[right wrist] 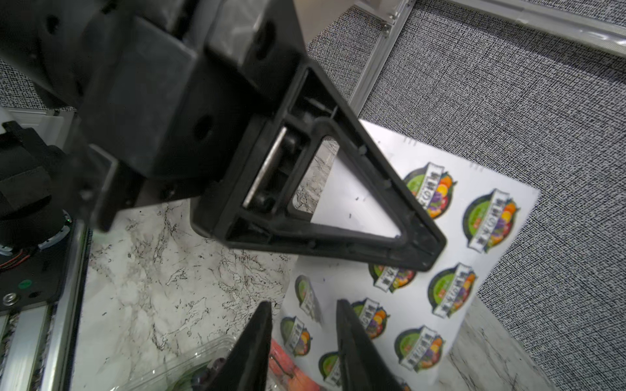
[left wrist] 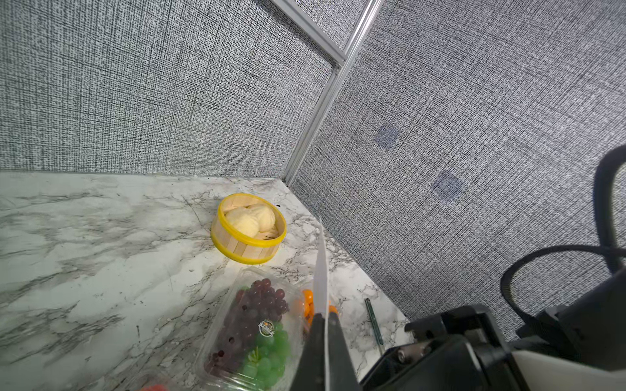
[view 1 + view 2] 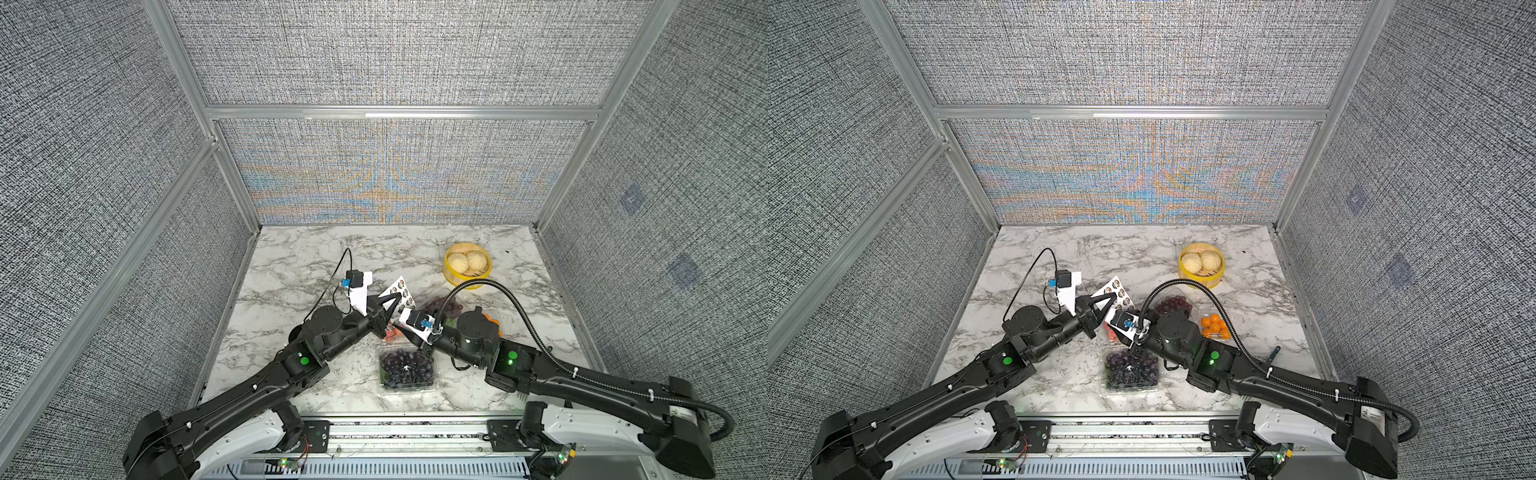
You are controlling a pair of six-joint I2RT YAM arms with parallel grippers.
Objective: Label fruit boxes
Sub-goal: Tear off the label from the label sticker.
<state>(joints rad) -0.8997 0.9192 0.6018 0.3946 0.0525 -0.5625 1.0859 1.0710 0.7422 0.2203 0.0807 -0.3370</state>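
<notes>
Left gripper (image 1: 423, 250) pressed together on the white sheet of round fruit-printed stickers (image 1: 481, 237), holding it tilted above the marble-patterned surface (image 3: 291, 266) near the middle; sheet seen edge-on between the fingers in the left wrist view (image 2: 321, 270). Right gripper (image 1: 305, 325) spread, nothing between its fingers (image 1: 261, 325), tips just near of the sheet's lower stickers and right beside the left gripper.

Larger clear plastic clamshell tub of dark-purple grapes (image 3: 407, 368) lying flat at near centre, a small white mark on its lid. Small clear tub of red fruit (image 3: 1109, 332) just far-left of it, mostly hidden under the two grippers. Clear tub of purple and green grapes (image 2: 254, 328) right of centre, a round sticker on its lid, partly under the right arm in both top views. Small clear tub of orange fruit (image 3: 1214, 326) just right of that. Round yellow steamer basket with pale buns (image 3: 467, 266) far right, close behind the tub of purple and green grapes. Thin dark pen-like stick (image 3: 1274, 355) on the surface near the right edge.
</notes>
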